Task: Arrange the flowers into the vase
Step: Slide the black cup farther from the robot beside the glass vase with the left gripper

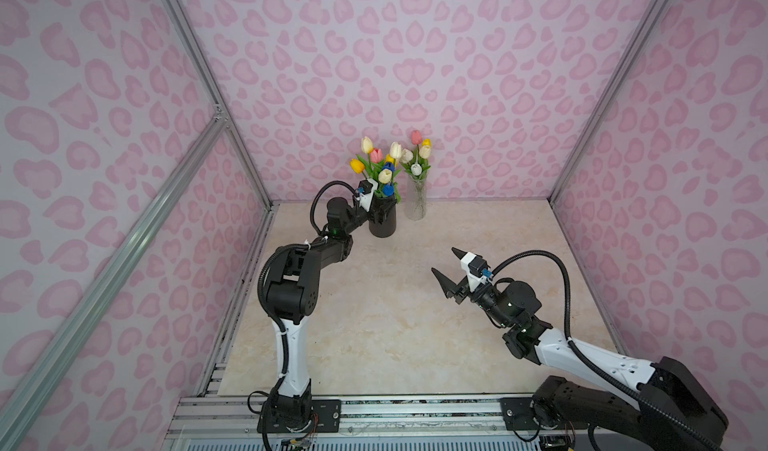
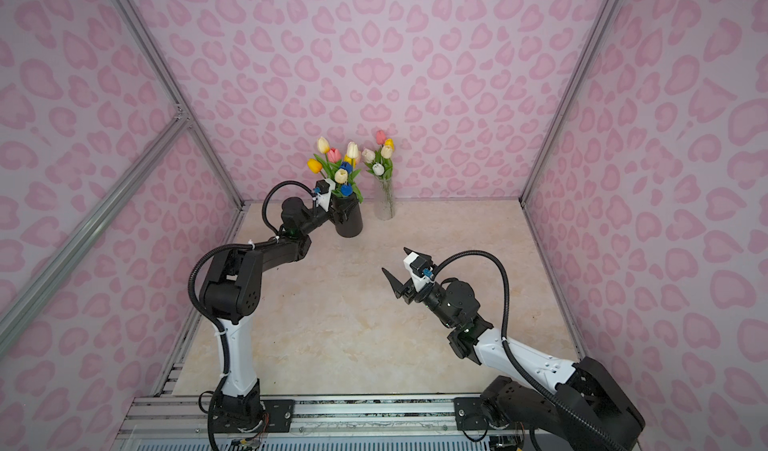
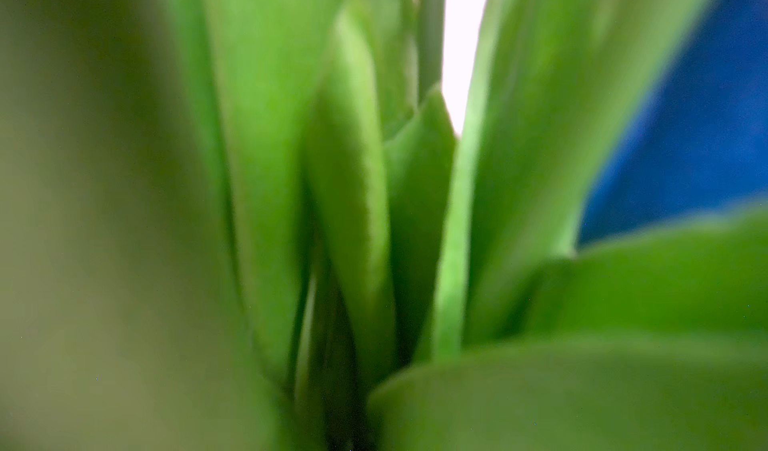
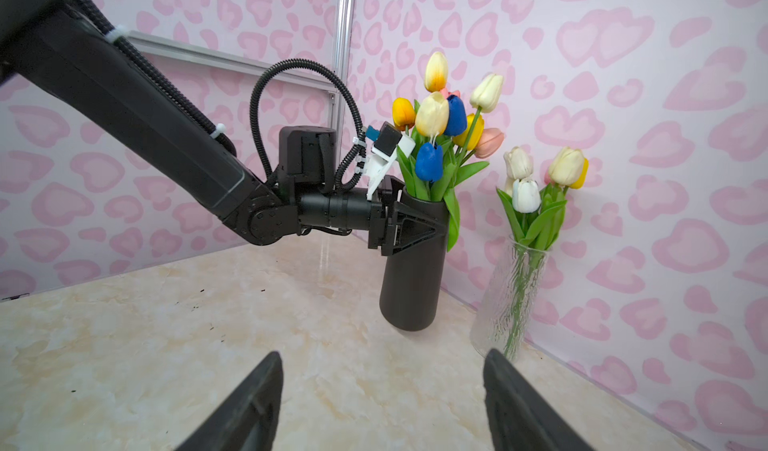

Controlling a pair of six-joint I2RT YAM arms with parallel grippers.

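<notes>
- The flowers (image 1: 376,163) stand in two bunches at the far edge of the table (image 1: 374,345), at about 12 o'clock from its middle in both top views.
- The larger bunch (image 4: 440,124) stands in a black pot (image 4: 409,286). Its heads are yellow, cream, pink and blue, and its green leaves spill over the rim.
- The smaller bunch (image 4: 540,174) stands upright in a glass vase (image 4: 509,299), with its stems visible through the ribbed glass. It has five heads: two white, one cream, one yellow and one pink.
- The glass vase is just beside the black pot, at its 3 o'clock in a top view (image 1: 417,203). The two are apart, and both are close to the pink heart-patterned wall (image 1: 415,54).
- The left gripper (image 4: 428,229) reaches in from 9 o'clock of the black pot. It is clamped around the pot's upper part, just below the rim, with one finger lying flat along the pot's side.
- The black pot leans slightly. I cannot tell whether its base rests on the table.
- The left wrist view is filled with blurred green leaves (image 3: 345,178) and part of a blue head (image 3: 685,137). The gripper itself does not show there.
- The right gripper (image 1: 443,260) hangs over the table at about 4 o'clock from the black pot, well apart from both bunches.
- Its fingers (image 4: 257,395) are spread wide with nothing between them, and they point toward the black pot and the glass vase.
</notes>
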